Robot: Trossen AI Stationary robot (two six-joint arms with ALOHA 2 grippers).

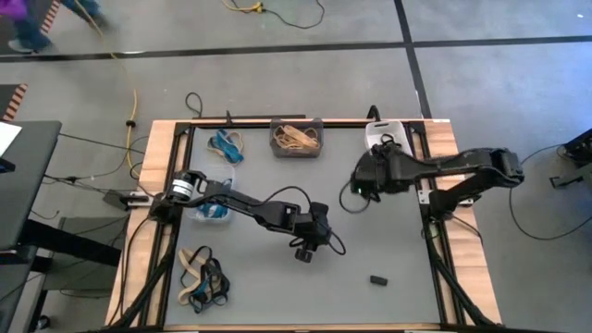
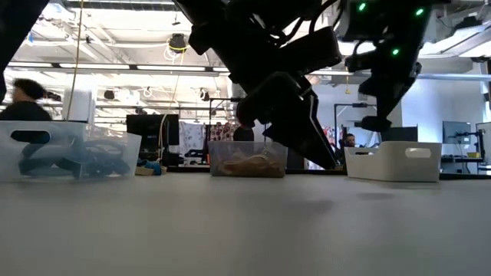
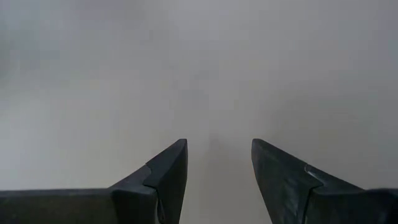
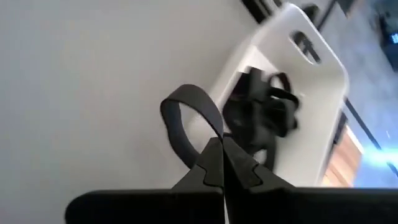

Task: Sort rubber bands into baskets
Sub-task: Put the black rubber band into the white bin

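Observation:
My right gripper (image 4: 219, 144) is shut on a black rubber band (image 4: 181, 115), up off the mat and just short of the white basket (image 4: 298, 74), which holds more black bands (image 4: 264, 112). In the high view it (image 1: 356, 188) hangs on the near side of that basket (image 1: 382, 135). My left gripper (image 3: 219, 149) stands open over bare grey mat near the table's middle (image 1: 304, 252), with nothing between its fingers. A dark grey basket (image 1: 296, 138) holds tan bands and a clear one (image 1: 225, 145) holds blue bands. Loose bands (image 1: 202, 279) lie at the near left. My right gripper pinches one spot of the black band's loop (image 4: 210, 138) between its two fingertips. The fingers slant down toward the mat. The rest of the loop stands out beyond the fingertips as an open ring, lifted clear of the table.
The dark grey and white baskets stand along the far edge, the clear one nearer at the left. More blue bands (image 1: 213, 209) lie beyond my left arm. A small black piece (image 1: 377, 279) lies on the mat at the near right. Bare mat spreads between the two grippers. A person (image 1: 32, 23) moves beyond the table.

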